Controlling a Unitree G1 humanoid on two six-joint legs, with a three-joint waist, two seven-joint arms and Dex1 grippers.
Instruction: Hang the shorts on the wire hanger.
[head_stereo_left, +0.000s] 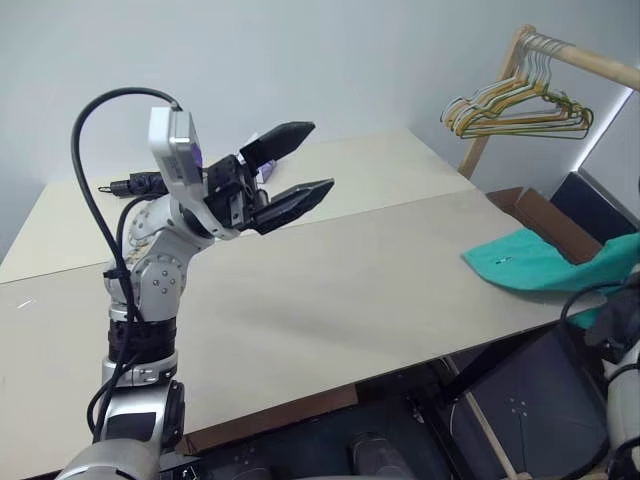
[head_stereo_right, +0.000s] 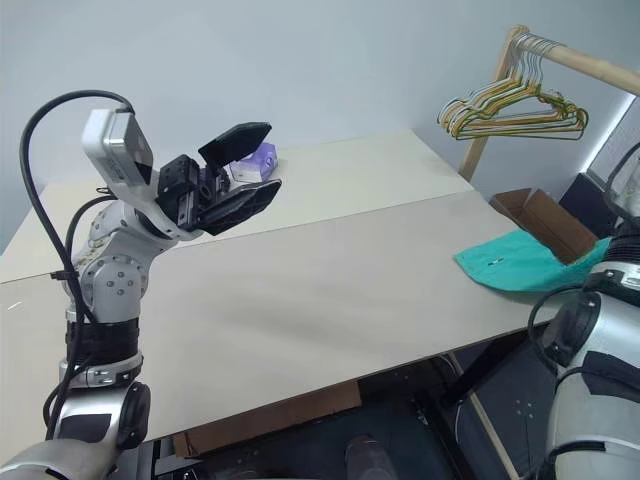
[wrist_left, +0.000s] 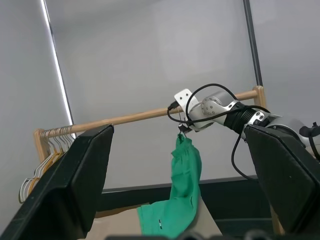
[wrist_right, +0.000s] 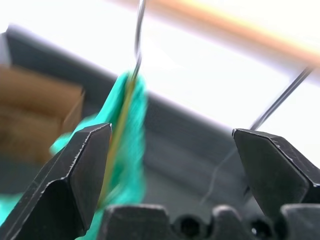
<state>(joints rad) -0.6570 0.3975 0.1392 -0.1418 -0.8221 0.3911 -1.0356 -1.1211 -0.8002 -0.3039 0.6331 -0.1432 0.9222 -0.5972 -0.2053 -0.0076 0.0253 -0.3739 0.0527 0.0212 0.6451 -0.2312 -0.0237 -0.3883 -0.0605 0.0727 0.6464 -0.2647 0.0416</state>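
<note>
Teal-green shorts (wrist_left: 176, 200), seen in the left wrist view at lower centre: one end is lifted up toward the wooden rail (wrist_left: 130, 117), the rest trails down onto the tabletop (head_stereo_left: 330, 290). In the left eye view the same shorts lie at the right edge of the frame, draped over the tabletop's far right corner beside an open cardboard box (head_stereo_left: 545, 215). The wire hanger (wrist_right: 127, 90) shows in the right wrist view as a thin stem rising out of the fabric in the upper left of the frame, apparently toward the rail; its triangle is hidden in the cloth.

Right pincer (wrist_right: 175, 170): jaws wide apart, holding nothing, with hanger and shorts just off its left finger. Left pincer (head_stereo_left: 290, 170): also wide and empty, raised over the tabletop in the upper left of the eye views, well apart from the shorts.

Step in hand, as judged: the right arm appears to have let go at the rail. To finish well, the cloth should be checked for an even drape over the hanger; much of it rests on the tabletop, and that uneven load could drag the shorts off the wire. The pincer should back away straight, clear of the stem.

Comparison of views: the left wrist view alone gives the rail, right arm (wrist_left: 220, 110) and hanging fabric together. The eye views add the bunch of coloured hangers (head_stereo_left: 520, 105) at upper right and a small purple object (head_stereo_right: 262, 155) behind the left pincer.
</note>
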